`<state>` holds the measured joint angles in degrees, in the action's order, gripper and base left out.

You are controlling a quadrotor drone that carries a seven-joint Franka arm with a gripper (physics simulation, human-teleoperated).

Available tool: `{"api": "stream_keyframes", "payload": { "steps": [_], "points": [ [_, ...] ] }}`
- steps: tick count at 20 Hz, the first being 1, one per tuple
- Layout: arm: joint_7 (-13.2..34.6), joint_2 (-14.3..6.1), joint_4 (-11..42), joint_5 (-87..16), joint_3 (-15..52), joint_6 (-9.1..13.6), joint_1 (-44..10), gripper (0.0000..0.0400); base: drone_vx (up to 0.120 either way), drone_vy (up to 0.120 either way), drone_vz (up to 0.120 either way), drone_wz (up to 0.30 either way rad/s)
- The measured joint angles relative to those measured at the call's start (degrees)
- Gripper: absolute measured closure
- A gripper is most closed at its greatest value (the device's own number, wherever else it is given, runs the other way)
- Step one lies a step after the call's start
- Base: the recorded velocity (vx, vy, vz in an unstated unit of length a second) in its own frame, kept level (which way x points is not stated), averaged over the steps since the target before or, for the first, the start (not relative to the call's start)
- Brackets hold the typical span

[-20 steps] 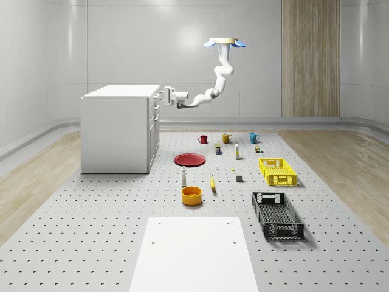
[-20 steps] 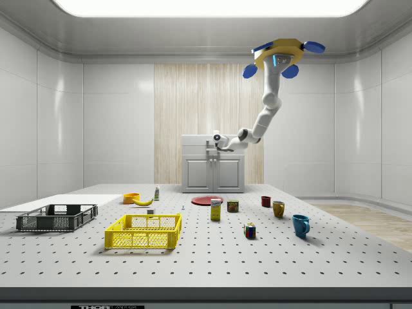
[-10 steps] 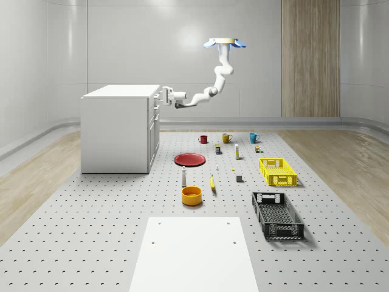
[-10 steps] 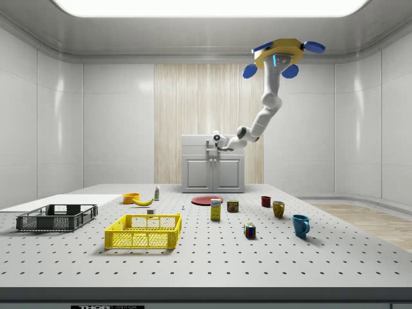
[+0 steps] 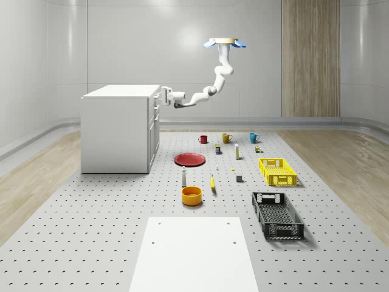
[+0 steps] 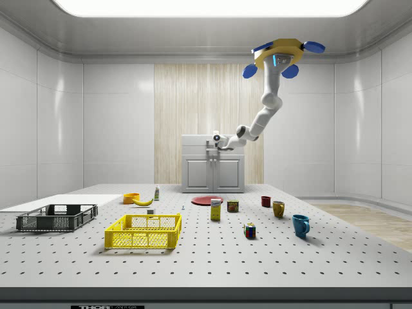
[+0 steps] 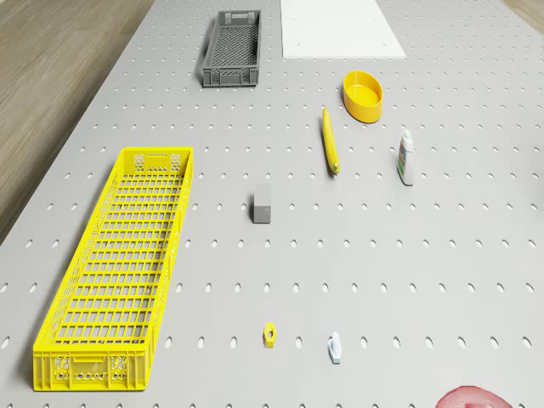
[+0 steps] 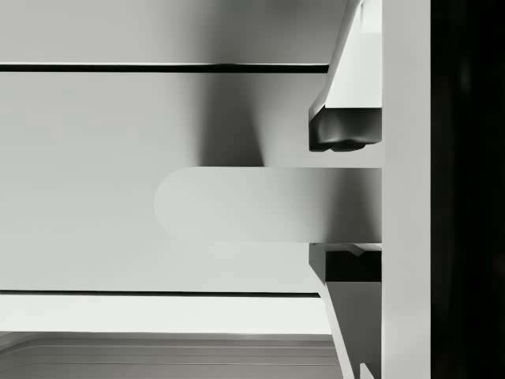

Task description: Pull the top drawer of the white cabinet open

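Drone (image 5: 225, 42) hovers right of the cabinet (image 5: 118, 128); gripper (image 8: 345, 202) brackets the top drawer's handle (image 8: 260, 204), not yet clamped. Advice: pull straight out, level, avoiding slip.

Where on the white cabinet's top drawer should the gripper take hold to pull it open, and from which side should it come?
Grip the bar handle on the top drawer's front. It stands proud of the flat panel, so one of the fingers can sit on each side of it. Come in from the cabinet's front, the whole-scene view's right, as the gripper is placed while the drone hovers above the table.
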<state>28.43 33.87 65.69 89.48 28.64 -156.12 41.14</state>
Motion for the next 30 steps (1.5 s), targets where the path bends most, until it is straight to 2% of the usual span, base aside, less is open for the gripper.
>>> {"api": "stream_keyframes", "payload": {
  "steps": [1,2,4,8,9,10,12,13,14,15,16,17,18,21,24,26,30],
  "points": [
    [1.9,0.0,-0.1,-0.6,-0.1,0.0,0.1,0.0245,0.000,0.000,0.000,0.000],
    [3.5,0.1,-0.9,-3.1,-0.9,0.2,0.6,0.0211,0.000,0.000,0.000,0.000],
    [1.7,0.6,-1.2,-2.9,-0.4,0.0,0.5,0.0235,0.000,0.000,0.000,0.000],
    [-0.2,1.7,-2.5,-3.1,0.1,-0.6,0.9,0.0248,0.000,0.000,0.000,0.000],
    [-2.4,2.0,-2.6,-2.4,0.5,-0.8,0.8,0.0256,0.000,0.000,0.000,0.000],
    [-2.8,2.3,-2.8,-2.0,0.6,-1.0,1.0,0.0264,0.000,0.000,0.000,0.000],
    [-0.4,3.7,-5.1,-3.9,0.1,-1.4,2.2,0.0273,0.000,0.000,0.000,0.000],
    [-1.3,4.5,-5.9,-3.8,0.2,-1.6,2.6,0.0274,0.000,0.000,0.000,0.000],
    [2.0,5.4,-7.5,-5.3,-0.5,-1.6,3.3,0.0259,0.000,0.000,0.000,0.000],
    [7.7,6.2,-9.9,-7.1,-2.5,-0.7,4.5,0.0192,0.000,0.000,0.000,0.000],
    [9.7,6.9,-12.5,-6.6,-5.9,2.1,5.8,0.0123,0.000,0.000,0.000,0.000],
    [8.1,8.0,-14.1,-4.0,-8.8,3.3,7.0,0.0142,0.000,0.000,0.000,0.000],
    [12.9,8.3,-16.0,-3.1,-13.1,4.8,8.9,0.0078,0.000,0.040,0.000,0.000],
    [12.9,9.2,-17.2,-4.4,-14.2,3.5,10.9,0.0132,0.000,0.120,0.000,0.000],
    [13.4,10.1,-17.9,-6.1,-13.3,2.2,11.6,0.0180,0.000,0.000,0.000,0.000],
    [13.1,9.3,-16.5,-6.0,-12.1,1.6,11.1,0.0201,0.000,0.000,0.000,0.000],
    [8.8,5.8,-10.5,-3.5,-8.9,0.9,8.3,0.0226,0.000,0.000,0.000,0.000]
  ]
}}
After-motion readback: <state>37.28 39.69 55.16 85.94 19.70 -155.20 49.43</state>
